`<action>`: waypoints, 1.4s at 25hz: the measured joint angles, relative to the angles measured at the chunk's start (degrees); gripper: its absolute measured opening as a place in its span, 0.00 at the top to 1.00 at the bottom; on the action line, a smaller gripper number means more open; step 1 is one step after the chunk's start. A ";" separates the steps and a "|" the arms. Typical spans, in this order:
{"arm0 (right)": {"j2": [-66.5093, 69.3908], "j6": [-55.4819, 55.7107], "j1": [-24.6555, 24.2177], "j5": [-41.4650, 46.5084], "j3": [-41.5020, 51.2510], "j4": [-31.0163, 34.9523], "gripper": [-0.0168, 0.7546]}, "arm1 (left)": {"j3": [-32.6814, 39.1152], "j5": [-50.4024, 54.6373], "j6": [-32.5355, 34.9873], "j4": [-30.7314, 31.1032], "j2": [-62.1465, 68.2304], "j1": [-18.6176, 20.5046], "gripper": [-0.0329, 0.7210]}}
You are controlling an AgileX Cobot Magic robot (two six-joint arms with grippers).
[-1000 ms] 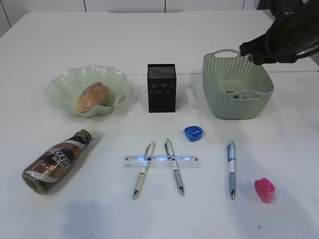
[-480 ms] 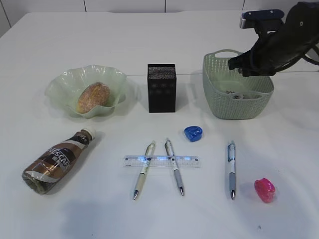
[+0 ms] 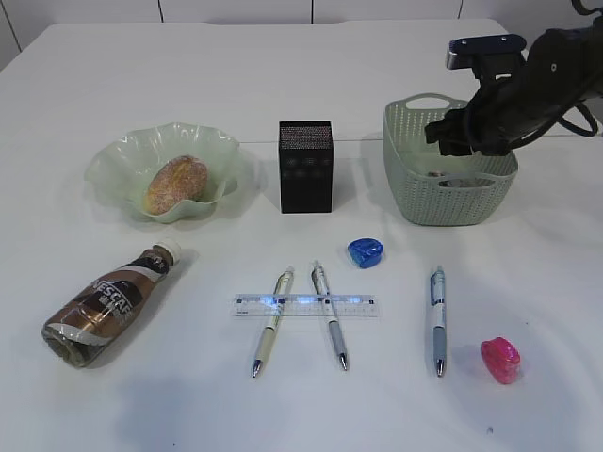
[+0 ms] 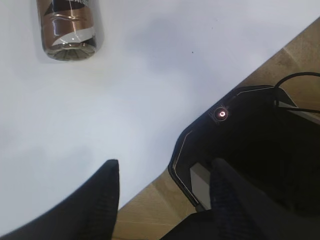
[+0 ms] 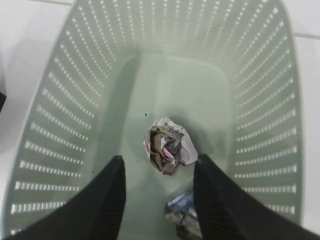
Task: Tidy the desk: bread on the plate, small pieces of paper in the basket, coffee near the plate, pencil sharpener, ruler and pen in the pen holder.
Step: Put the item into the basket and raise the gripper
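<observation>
Exterior view: the right gripper hangs over the basket on a white table. Right wrist view: its fingers are spread, with crumpled paper beneath them. Left wrist view: the left gripper is parted; the coffee bottle lies ahead, base toward it.

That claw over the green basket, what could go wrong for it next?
The right claw hangs open at about the basket's rim height, well above a crumpled paper ball. Closing here would grip nothing. Moving sideways could catch the basket wall and drag it. Later, the ruler lies across two pens, so grabbing either may shift the other.
</observation>
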 joint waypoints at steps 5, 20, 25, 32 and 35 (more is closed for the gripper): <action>0.00 0.00 0.00 0.79 0.00 0.00 0.40 | 0.00 -0.36 0.00 0.00 0.00 0.00 0.42; -5.80 0.00 0.00 13.70 -5.33 0.11 0.40 | 0.00 -0.74 0.00 0.19 0.00 0.00 0.43; -8.38 0.00 0.00 21.33 -7.39 1.51 0.40 | 0.00 -0.84 0.00 0.19 0.00 0.00 0.42; -14.77 0.00 0.00 25.87 -7.47 2.64 0.40 | 0.00 -0.84 0.00 0.19 0.00 0.00 0.42; -16.58 0.00 0.00 27.37 -7.47 2.64 0.40 | 0.00 -0.84 0.00 0.19 0.00 0.00 0.43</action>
